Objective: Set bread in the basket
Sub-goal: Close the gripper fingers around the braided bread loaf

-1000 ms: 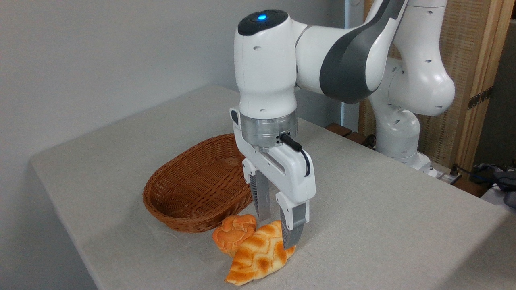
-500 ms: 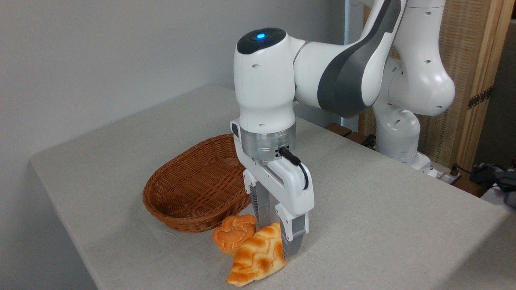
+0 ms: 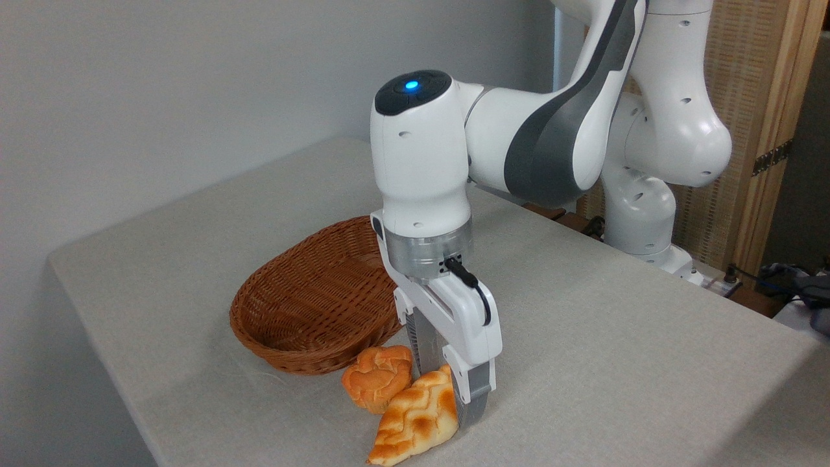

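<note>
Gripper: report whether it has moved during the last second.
Yes. The gripper has come down against the still basket; its fingers now straddle the bread near the table.

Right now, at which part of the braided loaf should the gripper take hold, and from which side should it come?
Probably the upper right end of the braided loaf, from straight above. It lies flat on the table, so only its narrow width fits between the fingers. The gripper is already straddling that end, clear of the round bun touching its left side.

fingers [image 3: 472, 395] hide the bread's [image 3: 415, 425] upper right end.
</note>
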